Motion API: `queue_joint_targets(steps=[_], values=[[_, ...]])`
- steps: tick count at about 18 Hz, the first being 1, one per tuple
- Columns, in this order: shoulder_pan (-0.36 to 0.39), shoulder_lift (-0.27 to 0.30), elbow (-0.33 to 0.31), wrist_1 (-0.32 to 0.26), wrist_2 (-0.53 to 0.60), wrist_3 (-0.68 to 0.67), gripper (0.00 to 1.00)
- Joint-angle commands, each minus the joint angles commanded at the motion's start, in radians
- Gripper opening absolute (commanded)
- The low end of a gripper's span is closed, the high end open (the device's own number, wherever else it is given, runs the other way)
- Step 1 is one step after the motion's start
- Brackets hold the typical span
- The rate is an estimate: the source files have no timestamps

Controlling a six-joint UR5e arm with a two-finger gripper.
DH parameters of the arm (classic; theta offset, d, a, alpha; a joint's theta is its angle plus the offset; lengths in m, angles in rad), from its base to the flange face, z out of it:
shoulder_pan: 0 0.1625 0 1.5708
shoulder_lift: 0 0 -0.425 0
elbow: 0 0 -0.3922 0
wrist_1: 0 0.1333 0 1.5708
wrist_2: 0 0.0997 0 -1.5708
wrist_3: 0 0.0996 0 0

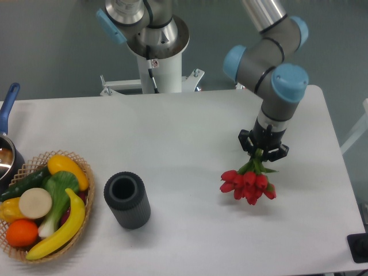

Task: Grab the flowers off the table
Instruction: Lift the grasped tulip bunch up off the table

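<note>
Camera view: a blue-handled pot (pixel 7 146) is cut off at 9 o'clock. A wicker basket (pixel 86 172) holds fruit and vegetables; a dark cylinder (pixel 126 199) stands beside it. At 3 o'clock, the gripper (pixel 263 150) clamps the red tulips (pixel 248 180) by their stems, over the white table (pixel 172 132).

UR5e arm: silver-grey metal tubes w/ dark grey joint housings; light blue round caps on joints; white cylindrical base pedestal w/ a thin black cable down its front & a small red-white sticker; black two-finger gripper (pixel 263 150) on a short silver wrist section, w/ chunky angular finger mounts.
</note>
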Motion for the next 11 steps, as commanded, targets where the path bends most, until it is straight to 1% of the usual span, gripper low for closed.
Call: queue_joint_targets(steps=[2, 4, 6, 7, 9, 11], values=[[0.002, 0.054, 0.000, 0.000, -0.055, -0.020, 0.22], [-0.002, 0.086, 0.015, 0.002, -0.113, -0.032, 0.22], [-0.005, 0.121, 0.044, 0.000, -0.221, -0.080, 0.22], [-0.005, 0.144, 0.044, 0.000, -0.273, -0.110, 0.22], [-0.005, 0.167, 0.060, 0.000, -0.351, -0.133, 0.22], [-0.008, 0.172, 0.075, 0.003, -0.413, -0.135, 0.22]])
